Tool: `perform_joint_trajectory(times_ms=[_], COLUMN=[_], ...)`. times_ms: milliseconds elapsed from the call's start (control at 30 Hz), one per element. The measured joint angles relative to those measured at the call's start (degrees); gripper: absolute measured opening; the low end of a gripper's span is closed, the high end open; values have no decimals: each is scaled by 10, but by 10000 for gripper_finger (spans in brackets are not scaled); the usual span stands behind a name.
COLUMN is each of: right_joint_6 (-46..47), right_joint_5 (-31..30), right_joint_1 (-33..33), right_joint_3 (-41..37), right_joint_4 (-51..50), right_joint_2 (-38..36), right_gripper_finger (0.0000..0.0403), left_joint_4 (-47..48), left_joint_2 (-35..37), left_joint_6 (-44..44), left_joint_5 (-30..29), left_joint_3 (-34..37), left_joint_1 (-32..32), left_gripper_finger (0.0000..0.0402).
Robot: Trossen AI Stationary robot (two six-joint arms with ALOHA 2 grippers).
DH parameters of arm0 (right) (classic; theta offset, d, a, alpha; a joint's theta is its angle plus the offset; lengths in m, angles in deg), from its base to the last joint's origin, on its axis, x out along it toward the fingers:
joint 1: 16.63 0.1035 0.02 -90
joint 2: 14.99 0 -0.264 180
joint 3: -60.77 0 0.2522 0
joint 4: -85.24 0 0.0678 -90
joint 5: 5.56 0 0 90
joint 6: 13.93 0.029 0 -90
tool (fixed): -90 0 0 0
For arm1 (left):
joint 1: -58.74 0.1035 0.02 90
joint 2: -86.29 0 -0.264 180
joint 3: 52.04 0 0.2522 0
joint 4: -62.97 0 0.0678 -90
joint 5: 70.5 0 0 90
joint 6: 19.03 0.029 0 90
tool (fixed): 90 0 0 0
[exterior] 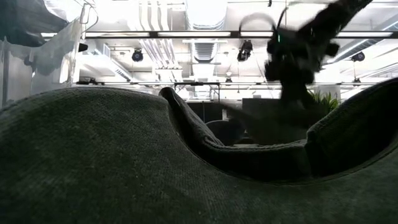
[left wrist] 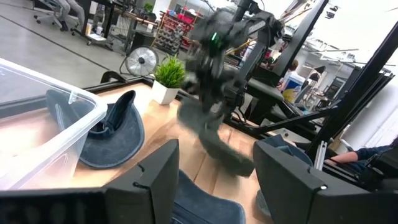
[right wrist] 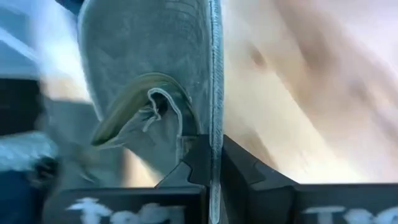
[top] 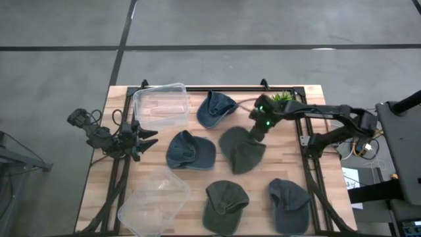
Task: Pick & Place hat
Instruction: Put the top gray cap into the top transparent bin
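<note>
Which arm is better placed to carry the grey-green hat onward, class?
Right: its claw is already shut on the grey-green hat at mid-table. The left claw waits open beside the upper clear bin, holding nothing.

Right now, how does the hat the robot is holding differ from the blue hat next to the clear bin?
The held hat is dark green; the blue hat is denim. The held hat hangs pinched in the right gripper; the blue hat lies free beside the bin. Both are caps.
</note>
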Motion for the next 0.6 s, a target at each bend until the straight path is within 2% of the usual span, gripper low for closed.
perform_joint_trajectory(times_ms=[200, 300, 433, 600], right_joint_6=[-8, -34, -79, -136], right_joint_5=[-7, -49, -104, -105], right_joint_1=[3, 10, 18, 18], right_joint_3=[162, 254, 356, 445], right_joint_4=[-107, -170, -224, -232], right_joint_2=[-69, -72, -47, 21], right_gripper_finger=[10, 10, 10, 9], left_joint_4=[0, 0, 0, 0], left_joint_2=[0, 0, 0, 0], left_joint_6=[-4, -4, -4, -5], left_joint_5=[0, 0, 0, 0], left_joint_3=[0, 0, 0, 0], left_joint_1=[0, 0, 0, 0], left_gripper_finger=[200, 200, 200, 200])
